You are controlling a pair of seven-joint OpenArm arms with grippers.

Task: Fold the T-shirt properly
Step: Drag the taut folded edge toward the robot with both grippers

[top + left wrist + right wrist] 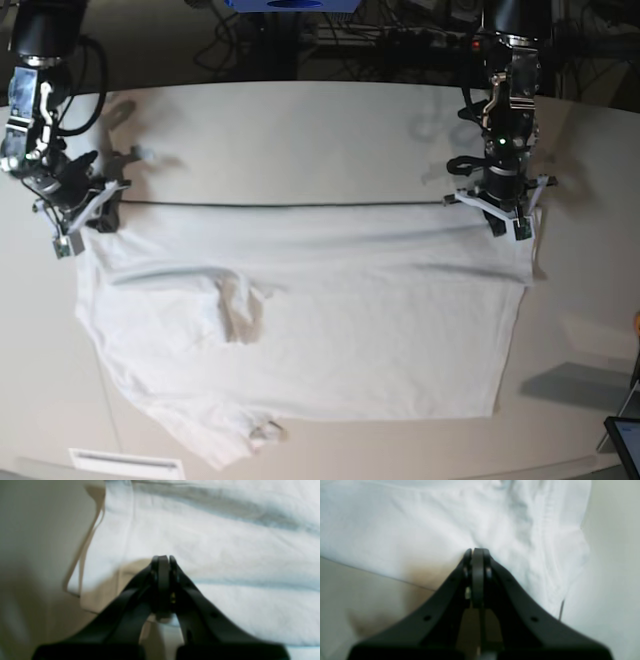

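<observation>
off-white tabletop [300, 140] fills the base view, the t-shirt [320, 330] spread across its middle. i have the left gripper [500, 215] and right gripper [85, 215] each clamped on its far edge, upper frame; next i'd draw that edge further up the frame.

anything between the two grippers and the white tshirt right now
Nothing visible. The left gripper and right gripper are shut at the far edge of the plain white cloth T-shirt.
</observation>
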